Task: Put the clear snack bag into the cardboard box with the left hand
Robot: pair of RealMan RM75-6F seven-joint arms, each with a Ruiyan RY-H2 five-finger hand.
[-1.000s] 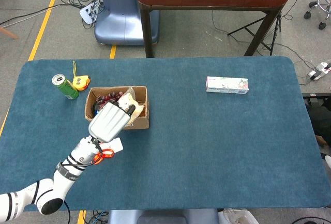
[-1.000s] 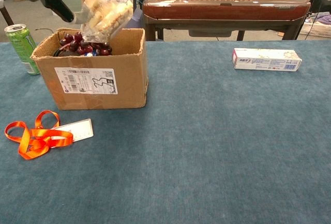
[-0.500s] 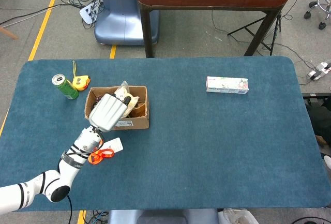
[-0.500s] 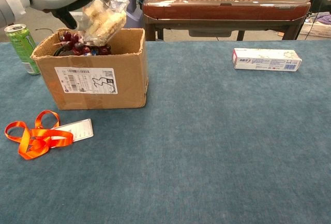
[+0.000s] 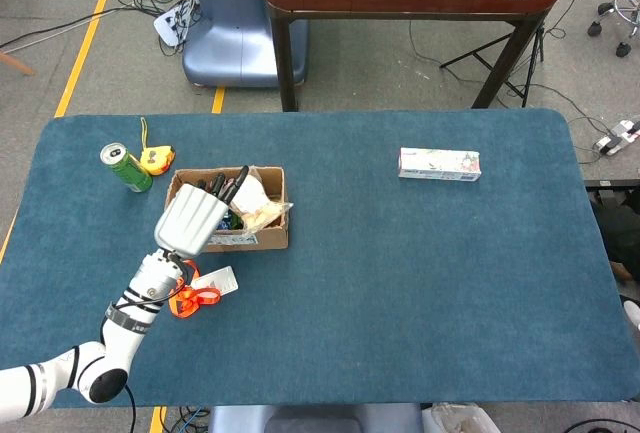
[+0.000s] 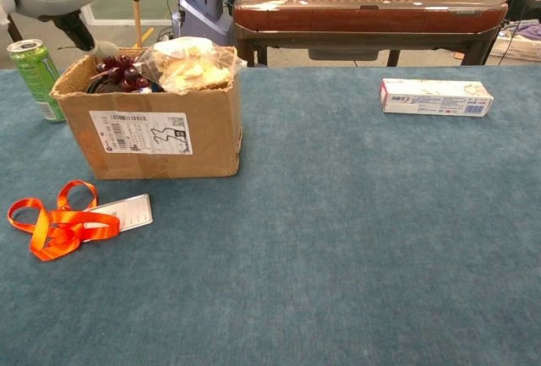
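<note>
Presently: snack bag [image 6: 188,63] lying atop the contents at the right end of the box [image 6: 150,129], its top poking above the rim. Left hand [image 5: 193,221] over the box's left half, fingers [image 5: 226,186] spread, holding nothing. Step: release, apparently done. Next, likely: lift the hand clear without snagging the bag. Right hand unseen.

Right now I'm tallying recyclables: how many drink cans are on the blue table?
1. The green can stands at the table's far left, left of the cardboard box, beside a small yellow item. Others could be hidden inside the box.
</note>
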